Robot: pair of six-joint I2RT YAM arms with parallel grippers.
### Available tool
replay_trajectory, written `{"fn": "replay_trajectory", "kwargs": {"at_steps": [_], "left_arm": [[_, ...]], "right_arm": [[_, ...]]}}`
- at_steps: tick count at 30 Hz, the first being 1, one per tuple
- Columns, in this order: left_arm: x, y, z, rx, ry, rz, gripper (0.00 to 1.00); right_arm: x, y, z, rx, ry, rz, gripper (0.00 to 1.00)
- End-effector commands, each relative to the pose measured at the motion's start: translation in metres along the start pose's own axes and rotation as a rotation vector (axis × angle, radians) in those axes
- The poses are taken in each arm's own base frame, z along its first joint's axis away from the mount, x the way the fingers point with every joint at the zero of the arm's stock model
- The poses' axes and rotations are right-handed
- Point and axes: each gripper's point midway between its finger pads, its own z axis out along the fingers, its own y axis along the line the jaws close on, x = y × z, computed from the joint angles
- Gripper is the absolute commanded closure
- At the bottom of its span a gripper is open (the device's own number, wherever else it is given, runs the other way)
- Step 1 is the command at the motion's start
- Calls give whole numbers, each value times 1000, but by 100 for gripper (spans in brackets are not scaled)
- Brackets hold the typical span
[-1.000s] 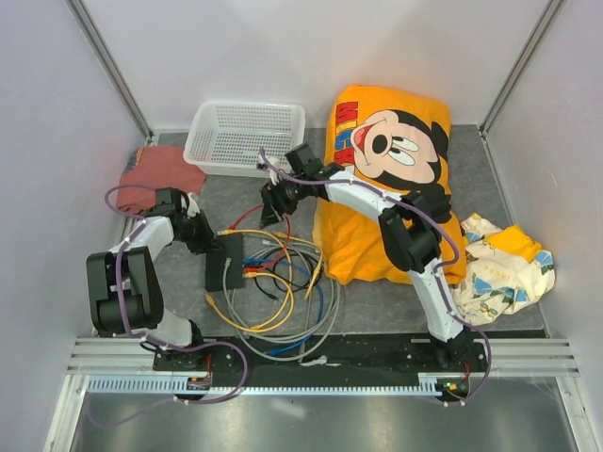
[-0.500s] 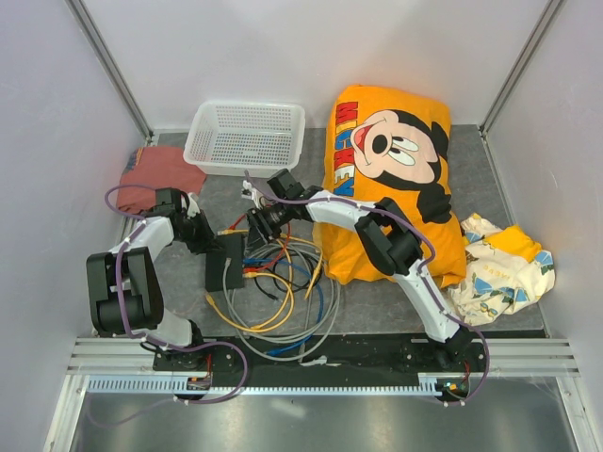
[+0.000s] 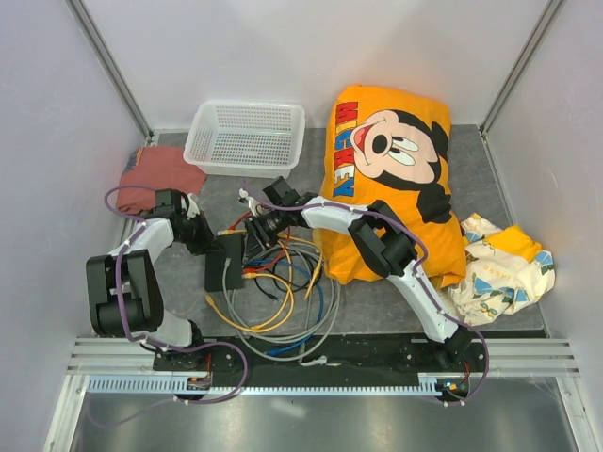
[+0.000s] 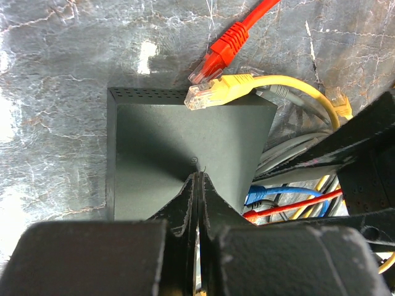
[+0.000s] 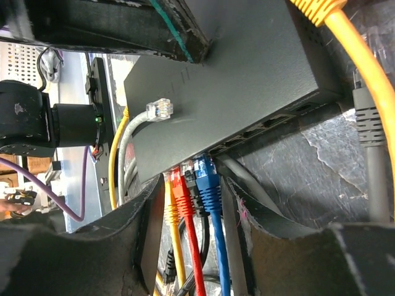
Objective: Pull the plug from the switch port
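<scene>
Matte-black and flat, the switch (image 3: 224, 268) lies on the grey table (image 3: 396, 301) just ahead of the left arm, at the left edge of a tangle of cables (image 3: 283, 303). In the right wrist view, a yellow plug (image 5: 169, 206), a red plug (image 5: 180, 196) and a blue plug (image 5: 207, 185) sit side by side in ports along its socket side. The right gripper (image 5: 192, 188) is partly open and closing, one finger on each side of these three plugs, and clamps nothing. Whether the fingers touch the outer plugs cannot be told.

The left gripper (image 4: 197, 180) has its fingers pressed together with nothing between them, and their tips rest on the top face of the switch. At the far edge of the switch lie a loose red connector (image 4: 213, 58) and a loose yellow connector (image 4: 213, 92), neither in a port.

Beyond the switch stands a white mesh basket (image 3: 247, 137). A dark red cloth (image 3: 155, 174) lies to its left. An orange cushion (image 3: 386, 169) printed with a cartoon mouse lies to the right, with the right arm crossing over it. A patterned cloth (image 3: 499, 264) lies at the far right.
</scene>
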Motion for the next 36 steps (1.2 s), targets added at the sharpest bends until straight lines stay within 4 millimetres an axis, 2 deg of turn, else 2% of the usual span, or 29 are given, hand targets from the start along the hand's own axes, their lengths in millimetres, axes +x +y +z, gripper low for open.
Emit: {"fn": "replay_trajectory", "kwargs": {"at_steps": [1, 12, 21, 33, 36], "left_arm": [[2, 7, -2, -30, -14, 47, 98], [1, 8, 1, -32, -1, 47, 98], [2, 10, 5, -38, 17, 44, 99], [2, 12, 9, -39, 32, 36, 99], [1, 11, 10, -37, 31, 36, 98]], "right_arm": [[4, -2, 12, -27, 11, -1, 53], [9, -8, 24, -58, 18, 43, 58], [-2, -30, 15, -55, -44, 146, 61], [-4, -35, 16, -14, -51, 145, 77], [-4, -42, 14, 36, -51, 134, 81]]}}
